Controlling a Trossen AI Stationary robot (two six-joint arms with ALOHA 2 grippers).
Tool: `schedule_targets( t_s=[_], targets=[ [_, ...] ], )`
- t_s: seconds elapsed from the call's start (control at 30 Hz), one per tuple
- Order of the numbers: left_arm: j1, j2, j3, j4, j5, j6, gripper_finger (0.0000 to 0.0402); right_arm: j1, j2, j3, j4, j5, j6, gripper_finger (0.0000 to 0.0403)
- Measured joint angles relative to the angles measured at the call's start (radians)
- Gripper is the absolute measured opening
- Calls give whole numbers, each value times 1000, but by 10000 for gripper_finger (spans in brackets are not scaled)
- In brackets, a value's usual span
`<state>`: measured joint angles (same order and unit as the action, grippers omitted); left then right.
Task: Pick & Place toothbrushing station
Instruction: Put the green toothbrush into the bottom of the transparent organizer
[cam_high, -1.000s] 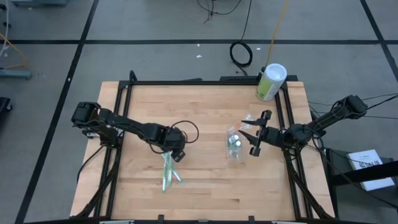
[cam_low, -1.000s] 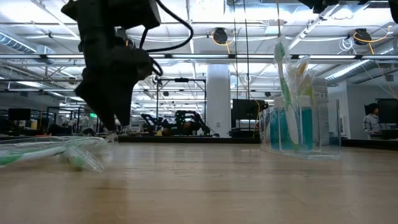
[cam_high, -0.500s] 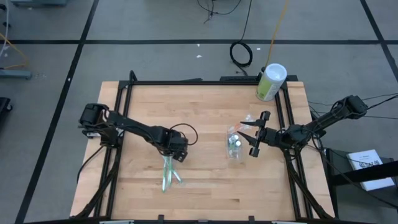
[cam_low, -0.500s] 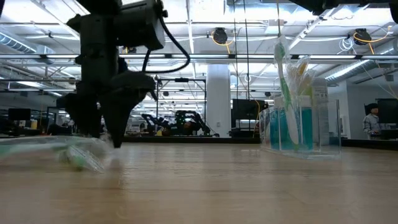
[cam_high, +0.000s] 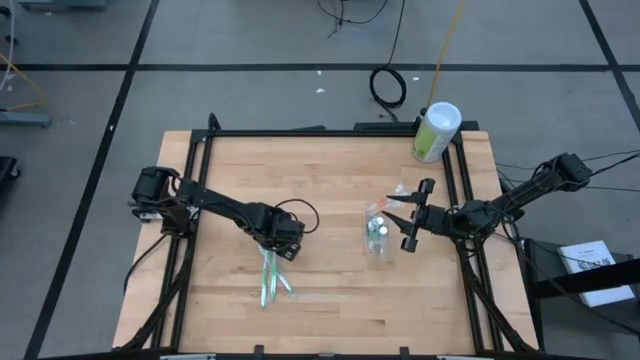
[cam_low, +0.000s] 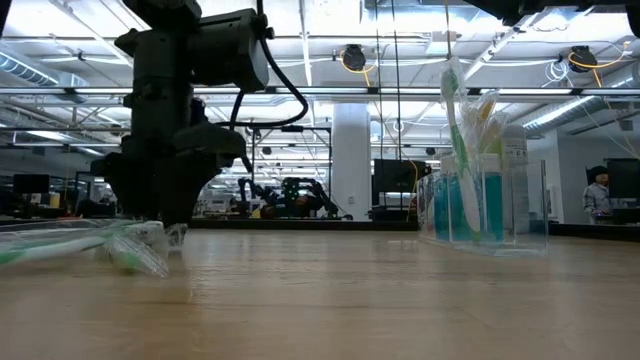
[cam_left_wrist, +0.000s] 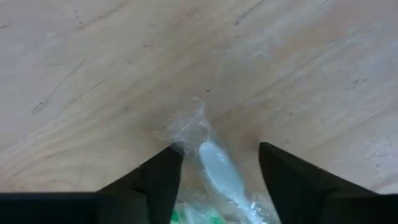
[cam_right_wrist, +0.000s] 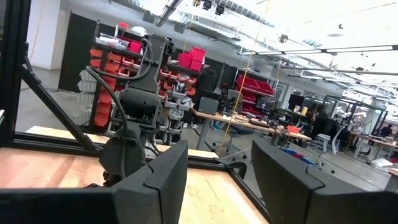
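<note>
Several slim toothbrushes in clear wrappers (cam_high: 268, 278) lie flat on the wooden table, left of centre, with green and white showing through (cam_low: 90, 243). My left gripper (cam_high: 281, 243) points straight down over their far end, its tips down at the table (cam_low: 172, 236). Its fingers are open and stand on either side of a wrapped white toothbrush end (cam_left_wrist: 217, 174). The clear cup (cam_high: 377, 235) stands upright right of centre with toothbrushes and tubes in it (cam_low: 480, 195). My right gripper (cam_high: 408, 215) waits open beside the cup, raised and roughly level. My left gripper comes from above, pointing down, with one finger on each side of the wrapped toothbrush end. One fingertip (cam_left_wrist: 169, 163) stands right against the crinkled end of the wrapper (cam_left_wrist: 186, 132); whether it touches, I cannot tell. The toothbrush lies flat on the table.
A pale-green canister with a white lid (cam_high: 435, 132) stands at the table's far right corner. Black frame rails (cam_high: 195, 180) run along the table's edges. Bare wood lies between the wrapped toothbrushes and the cup. A person (cam_low: 598, 192) stands far off in the room behind.
My left gripper has come down onto the far end of the wrapped toothbrushes, rolling its wrist as it sank, until its tips reached the table. The toothbrushes, the cup and my right arm have kept still.
</note>
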<state>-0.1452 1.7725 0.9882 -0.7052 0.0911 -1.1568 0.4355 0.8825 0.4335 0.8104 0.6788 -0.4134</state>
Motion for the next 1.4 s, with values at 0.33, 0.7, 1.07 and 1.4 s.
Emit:
schedule_targets(
  t_s=[0.33, 0.7, 1.07, 1.4],
  targets=[
    [11, -3, -2, -3, -38, 41, 111, 0, 0, 0, -1, 0, 1, 165],
    [50, 2, 93, 25, -112, 244, 92, 0, 0, 0, -1, 1, 1, 164],
    [68, 0, 265, 217, -387, 727, 92, 0, 0, 0, -1, 1, 1, 160],
    [117, 0, 265, 213, -321, 707, 100, 0, 0, 0, -14, 4, 1, 160]
  ],
)
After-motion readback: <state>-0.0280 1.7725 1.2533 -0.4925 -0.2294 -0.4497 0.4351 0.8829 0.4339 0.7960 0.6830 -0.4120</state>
